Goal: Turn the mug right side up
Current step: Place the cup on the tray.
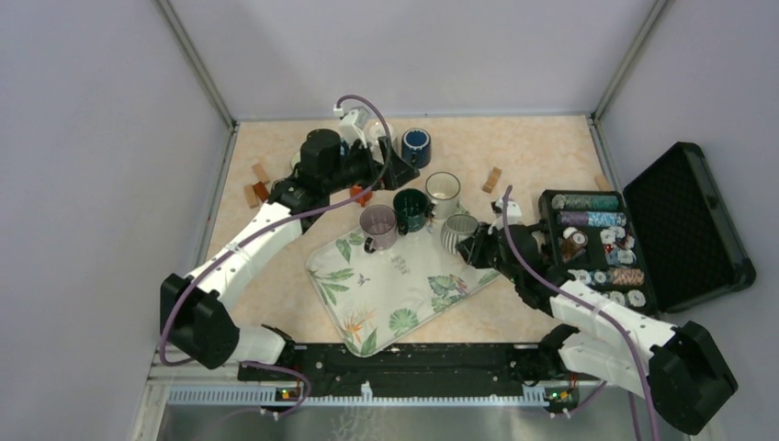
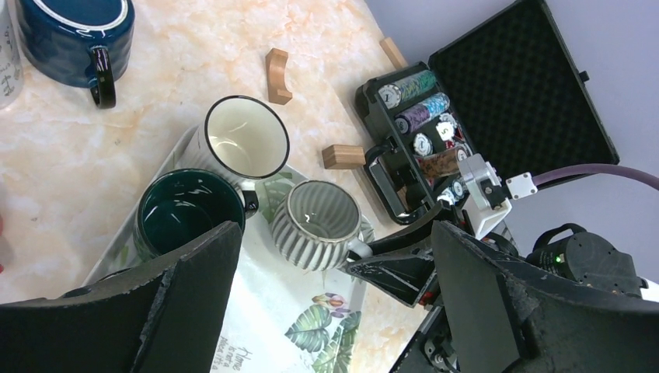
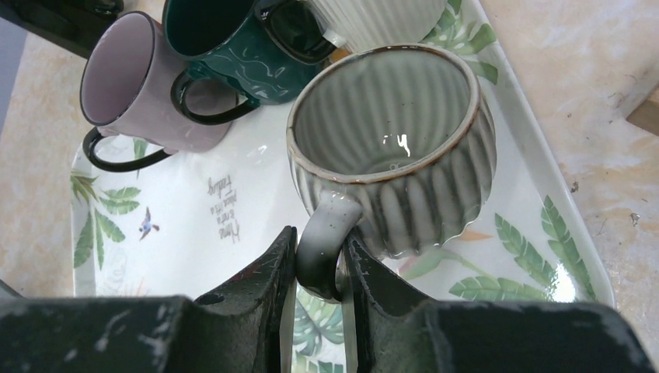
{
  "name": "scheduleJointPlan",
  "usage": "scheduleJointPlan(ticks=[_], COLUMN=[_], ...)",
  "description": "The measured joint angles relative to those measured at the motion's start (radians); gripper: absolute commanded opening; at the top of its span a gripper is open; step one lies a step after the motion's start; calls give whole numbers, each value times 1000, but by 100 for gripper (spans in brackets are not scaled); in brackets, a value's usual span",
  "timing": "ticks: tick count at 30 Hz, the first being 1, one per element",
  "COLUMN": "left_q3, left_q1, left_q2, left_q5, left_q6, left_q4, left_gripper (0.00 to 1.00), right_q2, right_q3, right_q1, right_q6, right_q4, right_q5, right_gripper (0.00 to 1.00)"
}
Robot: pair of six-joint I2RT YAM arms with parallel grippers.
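The grey ribbed ceramic mug [image 3: 388, 155] is set upright on the leaf-printed tray [image 3: 194, 233], its handle clamped in the jaws of the right gripper [image 3: 319, 252]. The jaws of the left gripper [image 2: 332, 260] are spread wide. The mug could be tipped by a dragged release.

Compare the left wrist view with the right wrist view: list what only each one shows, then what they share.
Left wrist only: the blue mug, the open chip case and wooden blocks. Right wrist only: the lilac mug, and a clear look at the right fingers clamped on the handle of the grey ribbed mug. Shared: that mug, upright on the leaf-print tray, plus the green mug.
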Motion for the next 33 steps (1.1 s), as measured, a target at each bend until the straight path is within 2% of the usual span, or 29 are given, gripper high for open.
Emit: scheduleJointPlan(ticks=[14,21,33], left_q3=[-26,-28,-32], left_q1=[7,10,13], left_q2=[-14,-14,-14], left_q5=[-18,-21,-21], left_q6=[20,23,25], left_q4=[-16,-24,-27], left_gripper=[98,99,98], right_q2=[87,98,137], right_q3=[-32,-32,-53], right_q1=[11,11,13], right_q6=[8,31,61], right_q4=[130,138,118], right_q5=[43,43,43], right_gripper=[0,19,34])
